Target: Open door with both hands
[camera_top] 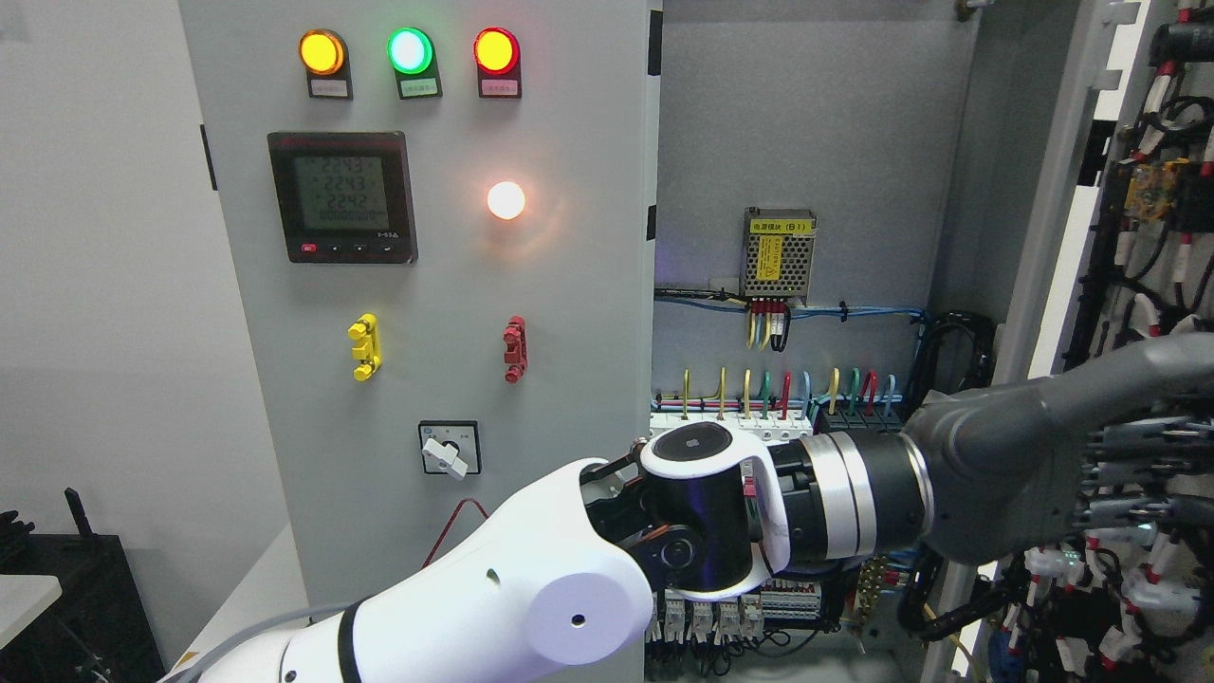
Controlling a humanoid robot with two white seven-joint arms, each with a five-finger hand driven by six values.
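Beside grey cabinet panel (pixel 427 285), open door (pixel 1129 285), white wall (pixel 95 285).

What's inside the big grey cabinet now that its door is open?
Inside the cabinet are a small metal box with a yellow label, coloured wires and white breakers. The left arm hides the parts lower down.

- A plain pale wall (pixel 104 285) fills the left side, evenly lit.
- Low in the left corner stands a black case (pixel 90 607), something dark poking up from its top.
- A white tabletop corner (pixel 24 598) shows at the left edge, just before it.
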